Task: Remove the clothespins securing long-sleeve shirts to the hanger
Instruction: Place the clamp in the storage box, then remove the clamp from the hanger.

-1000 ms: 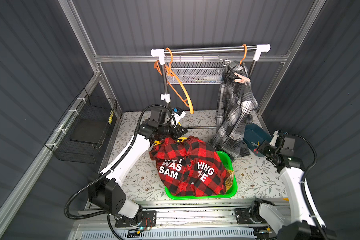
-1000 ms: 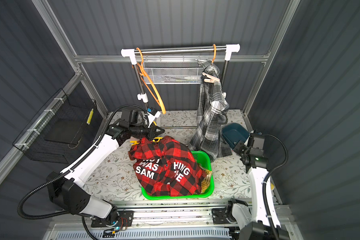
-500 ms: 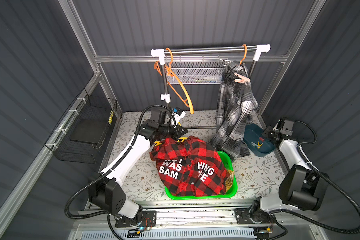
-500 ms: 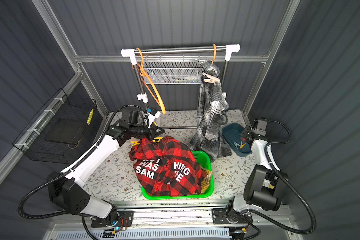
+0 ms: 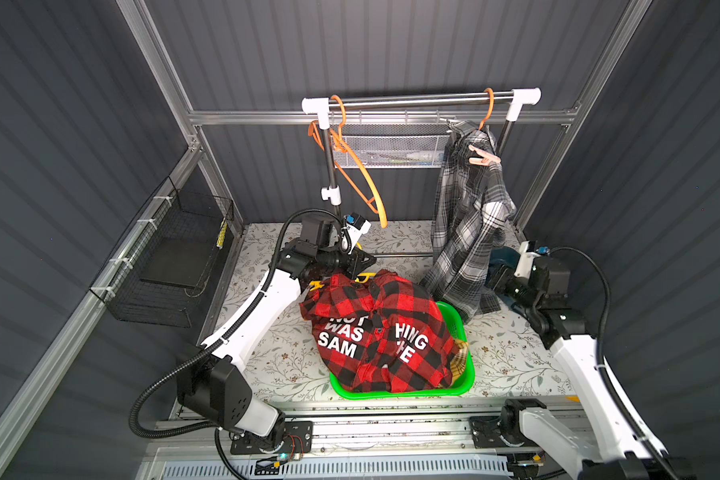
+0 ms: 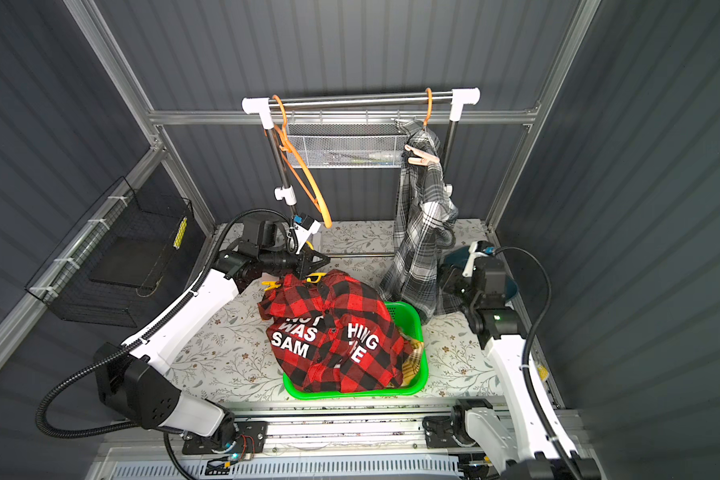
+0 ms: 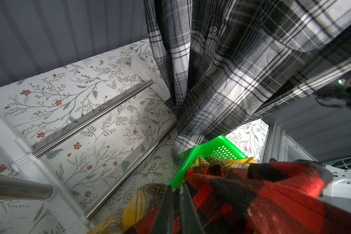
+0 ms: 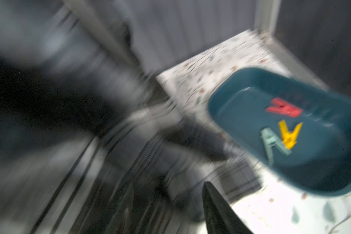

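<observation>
Right wrist — three clothespins [image 8: 289, 134], one teal bin [image 8: 241, 121].

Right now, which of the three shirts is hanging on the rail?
The grey plaid shirt, on an orange hanger with a pink clothespin clipped at its shoulder. The red shirt and yellow shirt lie heaped in and over the green basket.

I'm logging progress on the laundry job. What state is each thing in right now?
Grey shirt: hanging, pinned by a pink clothespin.
Red shirt: heaped over the green basket.
Yellow shirt: in the basket, under the red one.
Orange hanger: bare, on the rail.
Blue tub: holds three loose clothespins.
Left gripper: shut.
Right gripper: part open, moving.
</observation>
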Controlling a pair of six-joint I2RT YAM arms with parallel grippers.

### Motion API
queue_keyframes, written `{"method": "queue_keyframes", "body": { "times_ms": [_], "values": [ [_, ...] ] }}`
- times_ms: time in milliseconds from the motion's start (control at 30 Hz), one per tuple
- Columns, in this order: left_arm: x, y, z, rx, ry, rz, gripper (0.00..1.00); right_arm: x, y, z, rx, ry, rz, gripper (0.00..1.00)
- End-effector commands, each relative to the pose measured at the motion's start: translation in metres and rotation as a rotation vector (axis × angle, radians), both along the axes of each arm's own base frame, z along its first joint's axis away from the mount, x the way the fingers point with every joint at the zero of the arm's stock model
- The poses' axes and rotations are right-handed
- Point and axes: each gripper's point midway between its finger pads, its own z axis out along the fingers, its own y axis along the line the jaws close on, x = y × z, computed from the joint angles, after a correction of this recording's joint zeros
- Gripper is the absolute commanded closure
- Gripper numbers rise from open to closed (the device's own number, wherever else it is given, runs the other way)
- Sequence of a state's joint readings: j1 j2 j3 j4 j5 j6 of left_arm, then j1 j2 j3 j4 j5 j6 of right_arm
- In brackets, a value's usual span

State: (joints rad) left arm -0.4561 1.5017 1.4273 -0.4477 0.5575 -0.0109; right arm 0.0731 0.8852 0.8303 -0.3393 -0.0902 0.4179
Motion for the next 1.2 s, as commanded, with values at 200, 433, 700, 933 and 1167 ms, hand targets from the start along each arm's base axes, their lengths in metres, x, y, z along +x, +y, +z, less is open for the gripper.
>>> {"method": "queue_keyframes", "body": {
  "times_ms": [200,433,700,933,1167],
  "values": [
    [0.005,0.004,0.005,-0.005,-0.014,0.021,1.00,-0.074,0.076,-0.035,-0.040,0.096,0.394,0.45],
    [0.008,0.005,0.004,0.002,-0.014,0.034,1.00,-0.120,0.138,0.029,-0.029,-0.091,0.754,0.44],
    [0.004,0.008,0.007,0.005,-0.040,0.028,1.00,-0.115,0.164,0.083,-0.094,-0.187,0.858,0.43],
    [-0.001,0.006,0.016,-0.014,-0.062,0.000,1.00,-0.079,0.184,0.094,-0.197,-0.168,0.847,0.43],
    [-0.007,0.002,0.024,-0.037,-0.090,-0.040,1.00,-0.052,0.212,0.086,-0.228,-0.102,0.888,0.43]
  ]
}}
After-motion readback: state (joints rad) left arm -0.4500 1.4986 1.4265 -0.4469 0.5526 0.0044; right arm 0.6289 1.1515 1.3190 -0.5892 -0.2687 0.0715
